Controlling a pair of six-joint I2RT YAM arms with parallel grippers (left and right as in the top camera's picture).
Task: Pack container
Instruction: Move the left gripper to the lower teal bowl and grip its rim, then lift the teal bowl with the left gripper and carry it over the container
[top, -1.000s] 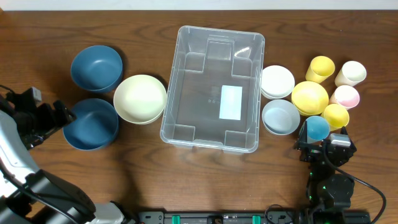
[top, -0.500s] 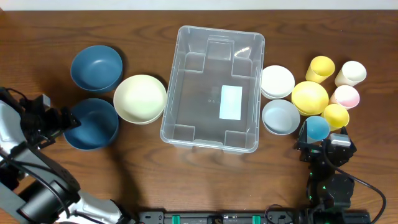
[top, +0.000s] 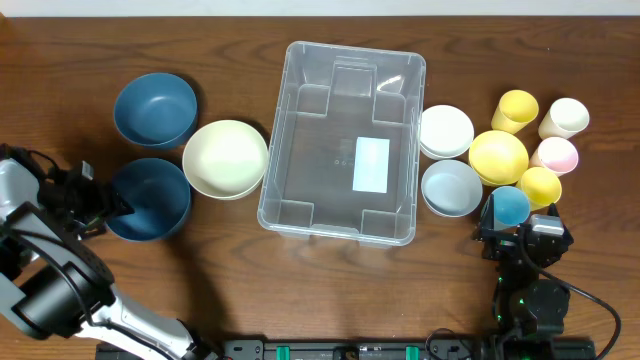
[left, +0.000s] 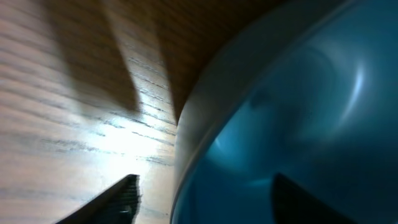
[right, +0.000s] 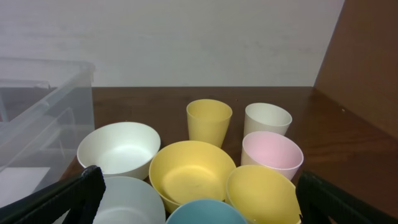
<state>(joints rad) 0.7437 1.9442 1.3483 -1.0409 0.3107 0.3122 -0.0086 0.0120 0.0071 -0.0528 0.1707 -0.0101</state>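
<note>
The clear container (top: 345, 140) lies empty at mid table, a white label on its base; its wall shows in the right wrist view (right: 37, 112). A dark blue bowl (top: 150, 198) sits at the left. My left gripper (top: 112, 206) is open with its fingers astride this bowl's left rim (left: 193, 124), one finger outside and one inside. My right gripper (top: 520, 235) is open and empty at the near right, just in front of a light blue cup (top: 510, 206).
A second dark blue bowl (top: 154, 108) and a cream bowl (top: 226, 158) stand left of the container. At the right are a white bowl (top: 446, 130), a pale blue bowl (top: 451, 187), a yellow bowl (top: 498, 156) and several cups (top: 553, 155).
My left gripper has moved right and toward the near edge, onto the near blue bowl's left rim. The right arm and all dishes have stayed put.
</note>
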